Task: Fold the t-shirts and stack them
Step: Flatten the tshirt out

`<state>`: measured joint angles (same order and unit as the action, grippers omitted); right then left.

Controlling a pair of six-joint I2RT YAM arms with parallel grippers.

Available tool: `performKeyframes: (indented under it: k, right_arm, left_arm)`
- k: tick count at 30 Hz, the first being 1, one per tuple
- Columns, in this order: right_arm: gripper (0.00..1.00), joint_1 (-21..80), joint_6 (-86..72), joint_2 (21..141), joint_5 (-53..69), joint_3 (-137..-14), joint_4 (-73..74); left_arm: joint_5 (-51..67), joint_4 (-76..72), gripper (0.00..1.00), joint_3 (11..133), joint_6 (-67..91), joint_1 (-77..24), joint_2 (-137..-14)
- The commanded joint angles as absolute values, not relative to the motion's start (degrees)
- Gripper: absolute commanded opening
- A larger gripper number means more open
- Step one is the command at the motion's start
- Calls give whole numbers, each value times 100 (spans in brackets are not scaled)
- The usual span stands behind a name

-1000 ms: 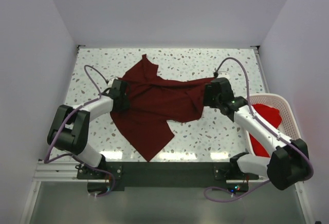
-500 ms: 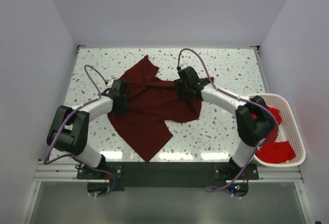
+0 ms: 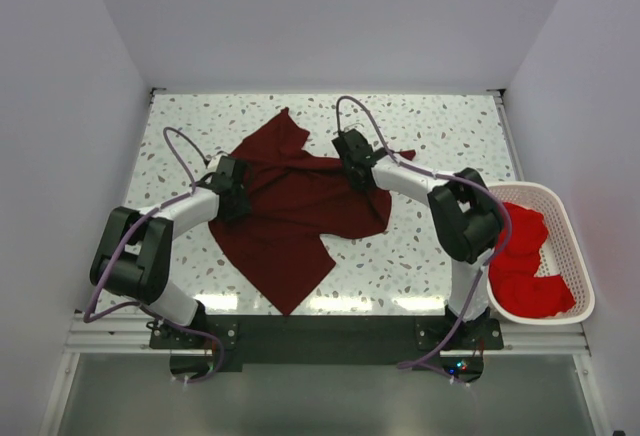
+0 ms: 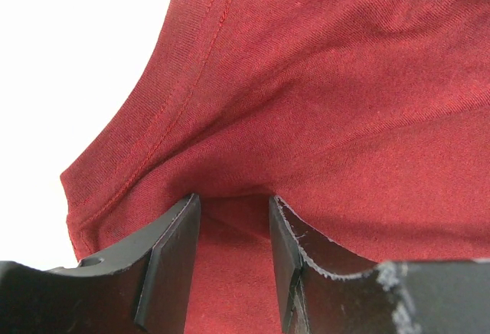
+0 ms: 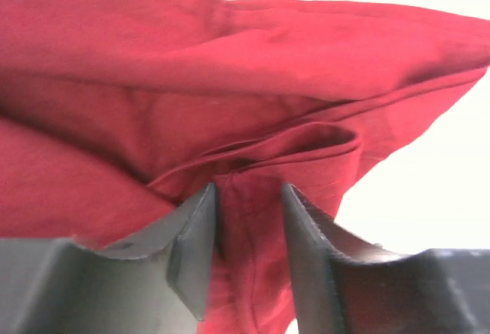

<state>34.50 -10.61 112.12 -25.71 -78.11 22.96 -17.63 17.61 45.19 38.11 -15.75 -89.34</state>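
A dark maroon t-shirt [image 3: 300,206] lies crumpled and spread on the speckled table, left of centre. My left gripper [image 3: 240,191] is at its left edge and part open over the cloth near a stitched hem; in the left wrist view [image 4: 233,200] the shirt [image 4: 344,81] fills the gap between the fingers. My right gripper [image 3: 352,161] is at the shirt's upper right part, closing on a bunched fold; the right wrist view [image 5: 249,188] shows hemmed cloth [image 5: 153,58] between the fingers. Brighter red t-shirts [image 3: 520,256] lie heaped in the basket.
A white plastic mesh basket [image 3: 578,256] stands at the table's right edge, beside the right arm's base. The right arm's elbow [image 3: 465,216] sits just left of it. White walls close the table at the back and sides.
My right gripper has swung left from beside the basket to the shirt's upper middle, leaving the cloth's right part nearly where it was. The left gripper has stayed at the shirt's left edge.
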Motion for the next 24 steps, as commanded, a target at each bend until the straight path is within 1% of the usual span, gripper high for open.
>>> performKeyframes:
  k: [1,2,4,6,9,11,13,15,19,21,22,24]
  right_arm:
    - [28,3428,-1203,11057,-3434,-7866,2276]
    - [17,3393,-1213,10848,-3576,-7771,2302]
    - [3,3314,-1230,10566,-3778,-7630,2364]
    - [0,3130,-1300,10049,-3771,-7314,2539]
    - [0,2770,-1817,9485,-3788,-6813,3153]
    - [0,2472,-2389,8783,-3675,-6314,3496]
    - [0,2330,-2688,7959,-3517,-5952,3822]
    - [0,2233,-2803,7464,-3384,-5529,4059]
    - [9,2049,-3137,6682,-3261,-5108,4429]
    - [14,1960,-3182,6601,-3208,-4966,4412]
    - [19,1916,-3234,6618,-3104,-4922,4412]
    - [25,1881,-3252,6714,-2893,-4904,4456]
  left_arm:
    - [-1881,1907,47,4412,3762,-1494,-8965]
    - [-1942,1925,47,4421,3762,-1494,-8974]
    - [-1969,1942,47,4412,3762,-1485,-8982]
    - [-1986,1951,47,4430,3771,-1468,-9017]
    - [-1960,1977,47,4447,3779,-1442,-9044]
    - [-1951,2021,47,4465,3779,-1424,-9044]
    - [-1951,2083,47,4535,3753,-1389,-9018]
    - [-1960,2118,47,4596,3718,-1362,-9017]
    - [-1934,2188,47,4912,3569,-1275,-9149]
    - [-1925,2188,48,5088,3481,-1266,-9280]
    - [-1925,2215,48,5158,3420,-1266,-9333]
    - [-1925,2285,49,5316,3349,-1257,-9413]
